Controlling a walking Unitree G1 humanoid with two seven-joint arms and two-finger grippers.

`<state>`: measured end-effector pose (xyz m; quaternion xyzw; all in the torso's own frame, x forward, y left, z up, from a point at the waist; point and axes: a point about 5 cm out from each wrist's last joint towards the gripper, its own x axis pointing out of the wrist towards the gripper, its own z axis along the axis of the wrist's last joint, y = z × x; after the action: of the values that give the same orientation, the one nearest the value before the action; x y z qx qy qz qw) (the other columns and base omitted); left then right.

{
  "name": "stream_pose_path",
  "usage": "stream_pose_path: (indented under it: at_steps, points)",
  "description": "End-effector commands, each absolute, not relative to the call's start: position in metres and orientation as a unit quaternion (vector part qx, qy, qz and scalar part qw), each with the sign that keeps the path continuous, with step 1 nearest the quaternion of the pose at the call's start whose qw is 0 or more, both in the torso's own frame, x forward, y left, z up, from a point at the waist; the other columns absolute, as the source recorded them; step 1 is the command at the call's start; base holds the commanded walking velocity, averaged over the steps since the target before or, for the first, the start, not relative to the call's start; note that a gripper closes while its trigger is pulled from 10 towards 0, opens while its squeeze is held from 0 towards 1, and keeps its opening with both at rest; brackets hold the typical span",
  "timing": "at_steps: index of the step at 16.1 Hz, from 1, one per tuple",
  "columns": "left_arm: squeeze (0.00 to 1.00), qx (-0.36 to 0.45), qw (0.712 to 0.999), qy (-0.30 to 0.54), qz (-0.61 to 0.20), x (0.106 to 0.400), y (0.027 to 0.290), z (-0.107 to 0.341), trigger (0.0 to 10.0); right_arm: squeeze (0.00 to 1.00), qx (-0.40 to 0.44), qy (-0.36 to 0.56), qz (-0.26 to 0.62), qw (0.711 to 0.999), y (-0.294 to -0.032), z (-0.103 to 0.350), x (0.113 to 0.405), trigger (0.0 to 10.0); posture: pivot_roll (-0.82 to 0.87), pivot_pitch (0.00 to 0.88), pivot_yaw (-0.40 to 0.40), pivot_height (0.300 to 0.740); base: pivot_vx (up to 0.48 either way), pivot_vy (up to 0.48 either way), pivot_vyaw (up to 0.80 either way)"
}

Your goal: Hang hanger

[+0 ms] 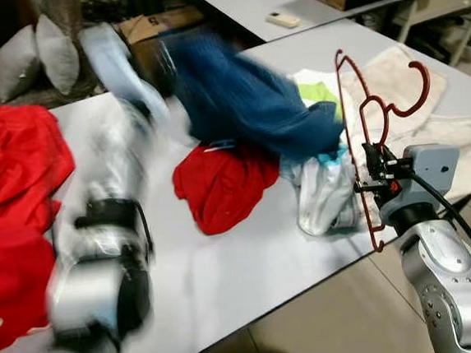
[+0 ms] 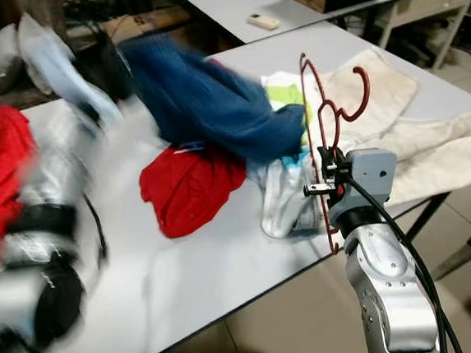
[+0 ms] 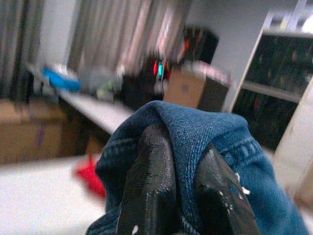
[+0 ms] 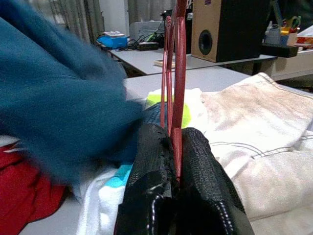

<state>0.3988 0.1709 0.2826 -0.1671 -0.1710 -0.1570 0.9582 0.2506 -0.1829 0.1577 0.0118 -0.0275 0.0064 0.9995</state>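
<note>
Wire is what the red hanger (image 1: pixel 370 144) looks to be made of: thin, bent into a hook and a long loop, so it should be light and fairly stiff, yet springy and apt to twist or swing in a narrow pinch. It stands upright at the near right edge of the counter (image 1: pixel 228 276), one shoulder end uppermost and the hook pointing right. The right gripper (image 4: pixel 176 152) has it already, its two black fingers (image 4: pixel 146 161) pressed together on the thin rod close beside the neck. That hold leaves the hook free, which suits hanging, but the long upper part can wobble, I judge.

Just left of the hanger, a blue denim garment (image 1: pixel 241 102) hangs in the air above the counter, blurred with motion. The left gripper (image 3: pixel 183 183) pinches a fold of it near a stitched seam, fingers (image 3: pixel 151 176) closed on the cloth. Denim is heavy, limp and not slippery, so it will drag down and sway; the seam is a sound place to grip.

Under it lie a red shirt (image 1: pixel 224 182), a white and green heap (image 1: pixel 323 185), and a cream cloth (image 1: pixel 400 79) spread behind the hanger. More red fabric (image 1: pixel 12 171) sits at the far left.
</note>
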Motion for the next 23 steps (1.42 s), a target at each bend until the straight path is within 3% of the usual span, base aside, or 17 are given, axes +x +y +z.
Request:
stream_pose_path:
  at_steps: [1, 2, 5, 8, 11, 13, 14, 15, 16, 19, 23]
  points:
    - [0.0, -0.171, 0.951, -0.234, -0.108, 0.396, 0.207, 0.319, 0.0, 0.0, 0.012, -0.041, 0.01, 0.999, -0.182, 0.164, 0.252, 10.0, 0.08, 0.0, 0.065, 0.74, 0.0, 0.0, 0.0]
    - [0.0, -0.106, 0.951, -0.287, -0.047, 0.387, 0.24, 0.353, 0.0, 0.0, 0.013, -0.043, 0.008, 0.999, -0.182, 0.164, 0.252, 10.0, 0.08, 0.0, 0.072, 0.74, 0.0, 0.0, 0.0]
    - [0.0, 0.036, 0.936, -0.336, 0.101, 0.358, 0.299, 0.396, 0.0, 0.0, 0.015, -0.043, 0.004, 0.999, -0.182, 0.163, 0.249, 10.0, 0.08, 0.0, 0.08, 0.74, 0.0, 0.0, 0.0]
    - [0.0, 0.198, 0.889, -0.341, 0.234, 0.312, 0.357, 0.42, 0.0, 0.0, 0.019, -0.037, 0.01, 0.999, -0.18, 0.161, 0.249, 10.0, 0.1, 0.0, 0.063, 0.74, 0.0, 0.0, 0.0]
    - [0.0, 0.269, 0.897, -0.211, 0.279, 0.307, 0.393, 0.368, 0.0, 0.0, 0.018, -0.029, 0.029, 0.999, -0.174, 0.158, 0.254, 10.0, 0.11, 0.001, 0.048, 0.74, 0.0, 0.0, 0.0]
    - [0.0, 0.29, 0.908, -0.066, 0.294, 0.307, 0.415, 0.308, 0.1, 0.0, 0.015, -0.024, 0.04, 0.999, -0.171, 0.157, 0.255, 10.0, 0.11, 0.001, 0.045, 0.74, 0.0, 0.0, 0.0]
    - [0.0, 0.281, 0.911, 0.036, 0.299, 0.3, 0.428, 0.267, 10.0, 0.0, 0.014, -0.022, 0.044, 0.999, -0.17, 0.156, 0.255, 10.0, 0.11, 0.0, 0.045, 0.74, 0.0, 0.0, 0.0]
    - [0.0, 0.263, 0.91, 0.126, 0.295, 0.287, 0.439, 0.229, 10.0, 0.0, 0.01, -0.018, 0.047, 0.999, -0.17, 0.155, 0.254, 10.0, 0.1, 0.0, 0.049, 0.74, 0.0, 0.0, 0.0]
    - [1.0, 0.26, 0.908, 0.169, 0.282, 0.281, 0.442, 0.214, 10.0, 0.0, 0.009, -0.017, 0.047, 0.999, -0.171, 0.154, 0.254, 10.0, 0.1, 0.0, 0.049, 0.74, 0.0, 0.0, 0.0]
    - [1.0, 0.285, 0.878, 0.363, 0.129, 0.259, 0.442, 0.176, 10.0, 0.0, 0.006, -0.012, 0.045, 0.999, -0.174, 0.152, 0.253, 10.0, 0.1, 0.0, 0.046, 0.74, 0.0, 0.0, 0.0]
    - [1.0, 0.263, 0.903, 0.337, -0.042, 0.267, 0.407, 0.224, 10.0, 0.0, 0.005, -0.011, 0.054, 0.998, -0.173, 0.154, 0.255, 10.0, 0.11, 0.0, 0.035, 0.74, 0.0, 0.0, 0.0]
